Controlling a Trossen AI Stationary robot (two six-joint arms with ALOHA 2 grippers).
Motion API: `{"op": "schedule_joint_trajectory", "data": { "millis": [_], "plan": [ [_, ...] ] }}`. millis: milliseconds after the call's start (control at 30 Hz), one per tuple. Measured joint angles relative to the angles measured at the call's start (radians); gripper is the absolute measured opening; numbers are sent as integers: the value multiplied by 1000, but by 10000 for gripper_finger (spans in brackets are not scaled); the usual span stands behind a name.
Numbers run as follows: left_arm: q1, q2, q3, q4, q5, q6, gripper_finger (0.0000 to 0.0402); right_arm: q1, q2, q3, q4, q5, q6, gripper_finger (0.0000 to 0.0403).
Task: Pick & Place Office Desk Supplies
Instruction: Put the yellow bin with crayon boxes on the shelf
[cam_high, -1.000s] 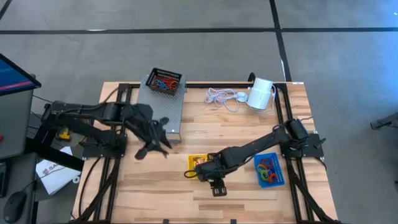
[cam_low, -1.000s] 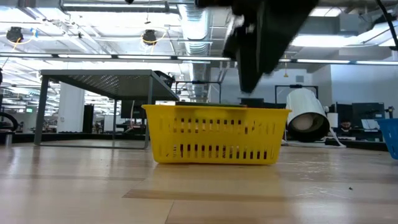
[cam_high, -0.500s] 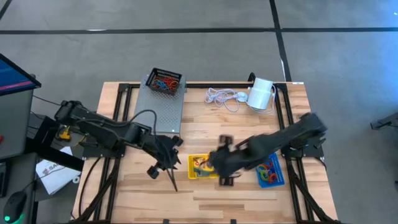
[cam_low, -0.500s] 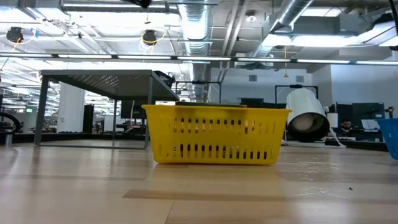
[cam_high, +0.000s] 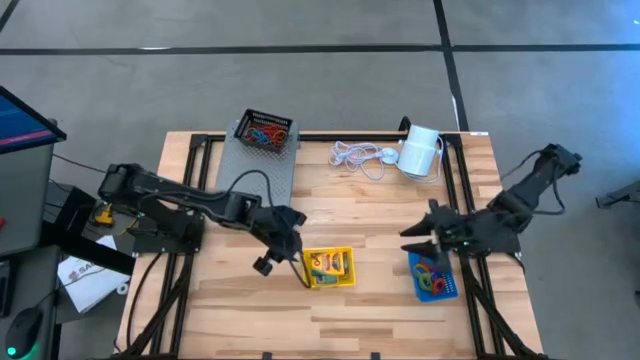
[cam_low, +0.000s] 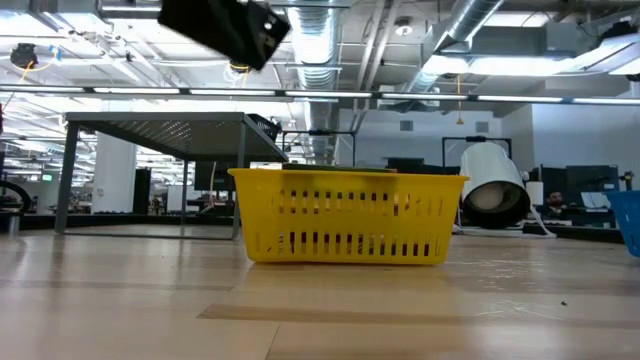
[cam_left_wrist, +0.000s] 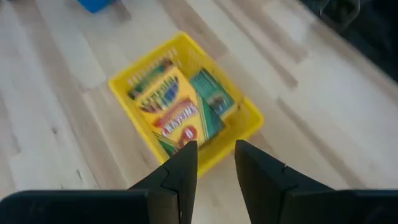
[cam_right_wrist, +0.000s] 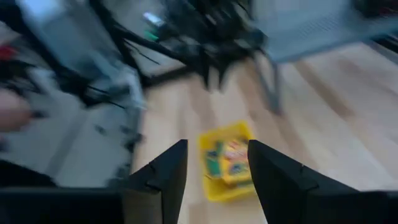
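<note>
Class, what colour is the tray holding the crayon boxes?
Yellow. The tray with the crayon boxes shows best in the left wrist view.

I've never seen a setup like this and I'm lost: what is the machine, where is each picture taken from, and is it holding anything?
It is a robot with two dark arms at a wooden table. One picture looks straight down, one looks level across the tabletop, and two come from cameras on the wrists. The left gripper hangs by the yellow tray, which holds crayon boxes. The right gripper is above the blue tray of rubber bands. Both grippers are open and empty. At the back stand a black tray, a white cord and a white cylinder.
</note>
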Motion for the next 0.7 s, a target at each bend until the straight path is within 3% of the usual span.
{"op": "schedule_joint_trajectory", "data": {
  "millis": [133, 233, 367, 467, 700],
  "plan": [
    [-15, 56, -9, 0, 0, 104, 106, 28, -142, -213, 312, -3, -140, 163],
    [-29, 106, -9, -3, -5, 156, 115, 32, -184, -294, 451, -3, -229, 159],
    [-49, 158, -9, -6, -19, 263, 135, 31, -184, -328, 475, -3, -266, 153],
    [-68, 174, -7, -6, -87, 332, 152, 31, -160, -332, 478, -2, -266, 149],
    [-75, 181, -3, 8, -155, 394, 178, 31, -59, -333, 532, -2, -259, 140]
  ]
}}
